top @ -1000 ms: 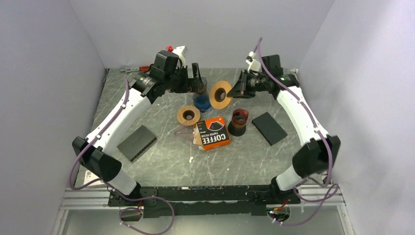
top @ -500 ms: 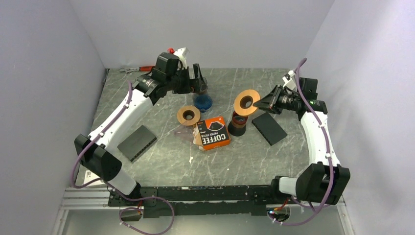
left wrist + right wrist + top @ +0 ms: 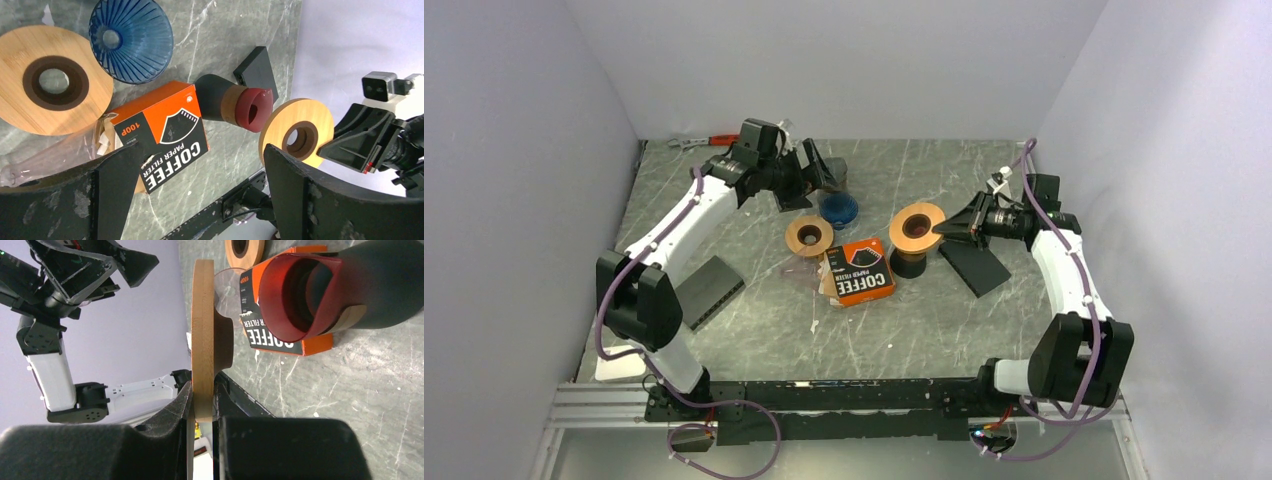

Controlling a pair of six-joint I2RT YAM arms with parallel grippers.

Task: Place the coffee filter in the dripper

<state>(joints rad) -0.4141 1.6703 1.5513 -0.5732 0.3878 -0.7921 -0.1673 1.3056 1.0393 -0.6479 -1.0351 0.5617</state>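
The right gripper is clamped on the rim of a wooden ring, holding it tilted close over the red mouth of the dark cup, right of centre. I cannot tell whether ring and cup touch. Gripping by the rim leaves the ring's hole free, and I judge this is so the ring can settle onto the cup as a stand. The left gripper hangs with its jaws wide apart and nothing between them, over the back of the table and just left of the blue dripper, probably to be out of the way. The dripper sits mouth-up and empty on the table, apart from the cup. No loose filter shows. The filters are presumably in the orange box near the middle, which has a clear bag at its left. A second wooden ring lies flat just left of the box.
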